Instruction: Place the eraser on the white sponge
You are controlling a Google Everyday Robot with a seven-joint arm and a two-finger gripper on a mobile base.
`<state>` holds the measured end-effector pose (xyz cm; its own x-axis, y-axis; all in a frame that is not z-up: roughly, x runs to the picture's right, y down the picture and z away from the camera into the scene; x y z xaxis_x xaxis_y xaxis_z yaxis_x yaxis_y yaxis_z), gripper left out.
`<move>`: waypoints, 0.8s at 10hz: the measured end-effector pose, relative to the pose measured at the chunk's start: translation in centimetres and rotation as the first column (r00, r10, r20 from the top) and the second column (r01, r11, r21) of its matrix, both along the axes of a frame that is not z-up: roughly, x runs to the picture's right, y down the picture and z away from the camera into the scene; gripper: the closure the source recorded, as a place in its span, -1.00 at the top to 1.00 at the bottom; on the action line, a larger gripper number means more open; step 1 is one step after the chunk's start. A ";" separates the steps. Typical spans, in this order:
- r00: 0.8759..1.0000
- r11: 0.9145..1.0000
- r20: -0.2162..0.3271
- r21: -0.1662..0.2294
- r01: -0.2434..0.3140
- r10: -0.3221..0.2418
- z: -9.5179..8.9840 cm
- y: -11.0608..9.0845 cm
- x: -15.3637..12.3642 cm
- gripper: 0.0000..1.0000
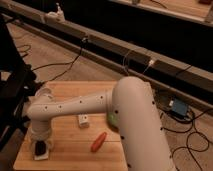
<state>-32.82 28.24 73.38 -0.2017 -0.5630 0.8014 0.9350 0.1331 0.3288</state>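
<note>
— So what sat nearest the front edge of the wooden table [65, 150]?

— One white sponge [41, 154], flat at the near left corner, and one eraser [39, 148], a small dark block, on top of it. The gripper [40, 142] was directly above the pair, pointing down, its tip still a little above the dark block.

— Were the fingers spread or pinched?

— I could not tell; the wrist housing covered them.

— How many other things were on the board?

— Three that I could count. One orange-red carrot-like piece [98, 141] lay slanted near the front, to the right of the sponge and well apart from it. One small white block [83, 120] stood a little farther back, toward the middle. One green object [112, 119] showed only as a sliver at the edge of the arm.

— And the arm itself?

— One white arm [100, 107], dotted with dark spots, ran from the thick link at the right, across the middle of the table, to an elbow at the left, then dropped to the gripper.

— Beyond the table?

— Several dark cables [60, 62] trailed over the floor, one blue box [177, 106] lay to the right, and a long dark rail [100, 42] crossed behind them. One pale bottle-like thing [54, 13] stood at the far left on that rail.
</note>
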 end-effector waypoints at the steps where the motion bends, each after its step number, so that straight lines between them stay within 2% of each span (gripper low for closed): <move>1: 1.000 1.000 -0.009 0.009 -0.002 0.002 0.0 -0.3 0.3 0.60; 3: 0.999 0.999 -0.041 0.038 -0.004 0.005 -0.1 -1.6 1.3 0.60; 6: 0.995 0.994 -0.089 0.108 -0.035 0.045 0.2 -5.2 3.4 0.60; 7: 0.991 0.986 -0.095 0.144 -0.081 0.095 0.6 -7.1 4.0 0.60; 8: 0.984 0.976 -0.096 0.179 -0.128 0.147 0.9 -8.8 4.4 0.60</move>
<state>-28.44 19.43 74.29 -0.0301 -0.7101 0.7035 0.9429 0.2134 0.2558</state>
